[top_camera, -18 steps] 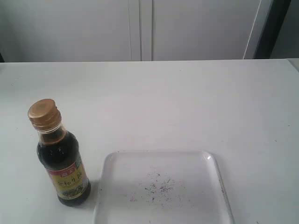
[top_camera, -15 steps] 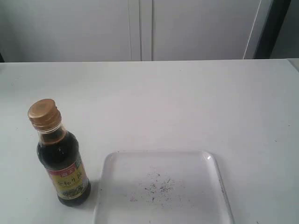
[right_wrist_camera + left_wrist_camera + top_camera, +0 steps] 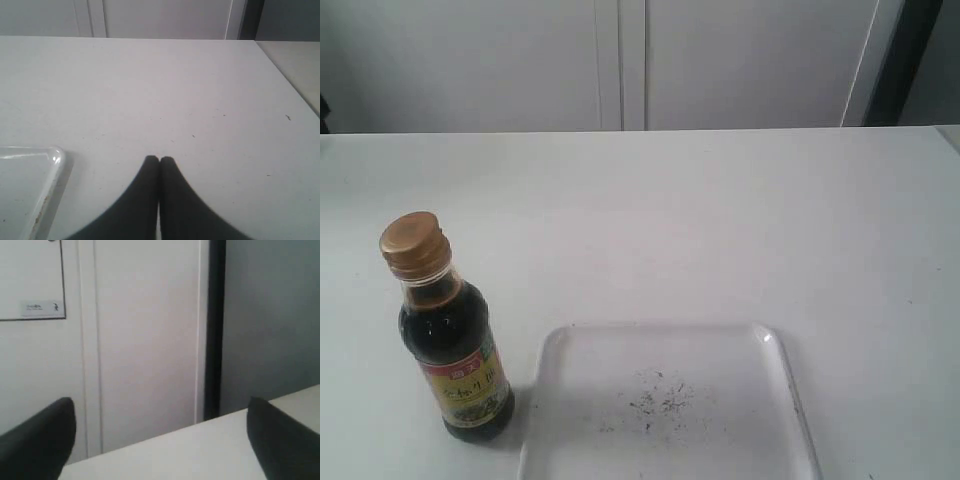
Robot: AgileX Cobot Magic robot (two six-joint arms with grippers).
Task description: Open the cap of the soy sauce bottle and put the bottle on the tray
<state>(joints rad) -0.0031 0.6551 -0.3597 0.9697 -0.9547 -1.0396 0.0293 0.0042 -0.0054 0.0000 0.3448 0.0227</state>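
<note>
on the white table (image 3: 720, 220) the soy sauce bottle (image 3: 452, 340) stands upright, cap (image 3: 413, 243) closed, just beside the tray (image 3: 660, 400). left gripper (image 3: 160, 440) gapes wide, holding nothing; right gripper (image 3: 159, 161) is pressed closed, empty.

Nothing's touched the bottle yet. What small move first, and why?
Probably bring the left gripper, fingers apart, toward the soy sauce bottle. It stands upright left of the tray, cap closed, unheld; the right gripper is shut over bare table.
</note>
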